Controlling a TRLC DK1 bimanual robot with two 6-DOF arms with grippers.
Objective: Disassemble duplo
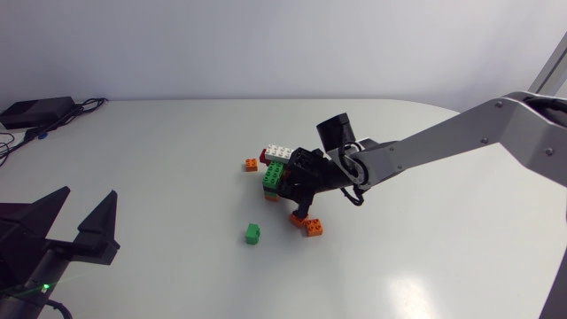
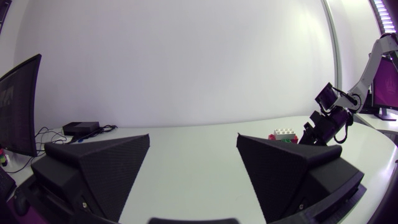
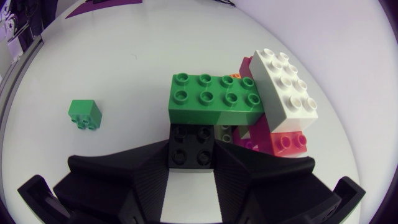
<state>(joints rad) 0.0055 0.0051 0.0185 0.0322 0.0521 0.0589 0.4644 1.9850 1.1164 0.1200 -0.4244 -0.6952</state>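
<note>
Black brick (image 3: pixel 191 138) between right gripper (image 3: pixel 192 154) fingers

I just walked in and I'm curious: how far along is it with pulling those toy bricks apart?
Partway. Done: a small green brick and a small orange brick lie loose on the table. In hand: the right gripper is shut on a black brick at the clump's edge. To do: the long green brick, white brick and red brick look joined. The left gripper is open, away from them.
</note>
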